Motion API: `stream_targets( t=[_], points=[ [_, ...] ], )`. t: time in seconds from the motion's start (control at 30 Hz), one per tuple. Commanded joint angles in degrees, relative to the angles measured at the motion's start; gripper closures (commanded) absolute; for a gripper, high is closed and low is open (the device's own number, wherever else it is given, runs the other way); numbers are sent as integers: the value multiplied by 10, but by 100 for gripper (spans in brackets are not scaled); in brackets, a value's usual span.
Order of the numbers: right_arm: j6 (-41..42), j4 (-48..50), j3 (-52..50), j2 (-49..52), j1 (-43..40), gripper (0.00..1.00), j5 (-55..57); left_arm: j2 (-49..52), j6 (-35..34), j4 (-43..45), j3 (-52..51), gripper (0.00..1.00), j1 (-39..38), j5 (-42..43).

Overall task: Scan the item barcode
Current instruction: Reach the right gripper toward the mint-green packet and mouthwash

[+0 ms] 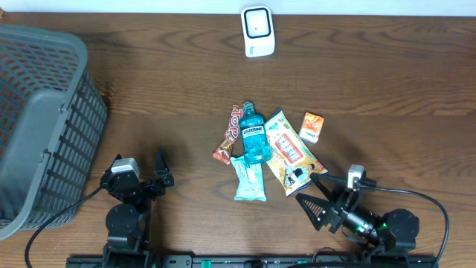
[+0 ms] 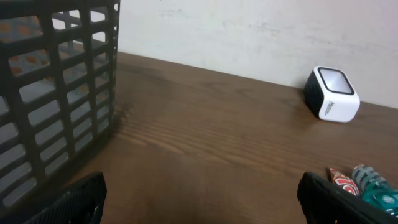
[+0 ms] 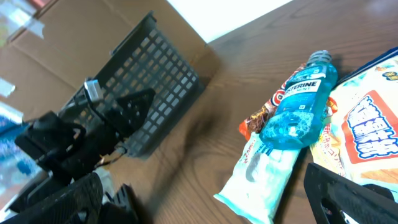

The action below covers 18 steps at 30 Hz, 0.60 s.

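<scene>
Several items lie in a heap mid-table: a blue Listerine bottle (image 1: 253, 135) (image 3: 301, 102), a red candy bar (image 1: 227, 135) (image 3: 261, 118), a white-teal wipes pack (image 1: 249, 180) (image 3: 264, 174), a yellow snack bag (image 1: 290, 152) (image 3: 367, 130) and a small orange box (image 1: 312, 127). The white barcode scanner (image 1: 257, 30) (image 2: 333, 94) stands at the far edge. My left gripper (image 1: 162, 173) (image 2: 202, 205) is open over bare wood, well left of the heap. My right gripper (image 1: 311, 192) (image 3: 205, 199) is open and empty, raised beside the snack bag's near end.
A tall dark mesh basket (image 1: 41, 119) (image 2: 50, 93) (image 3: 149, 81) fills the left side of the table. The left arm (image 3: 81, 137) shows in the right wrist view, in front of the basket. Cables run along the front edge.
</scene>
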Motion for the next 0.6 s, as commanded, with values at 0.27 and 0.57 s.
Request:
stream_targets(
  t=[0.27,0.57],
  points=[
    [-87,-152,205,170,10,1,159,3,-5,-29,-7,2,2,-14],
    [-158,-315,417,435,142,1,323,3,-5,-29,-7,2,3,-14]
  ],
)
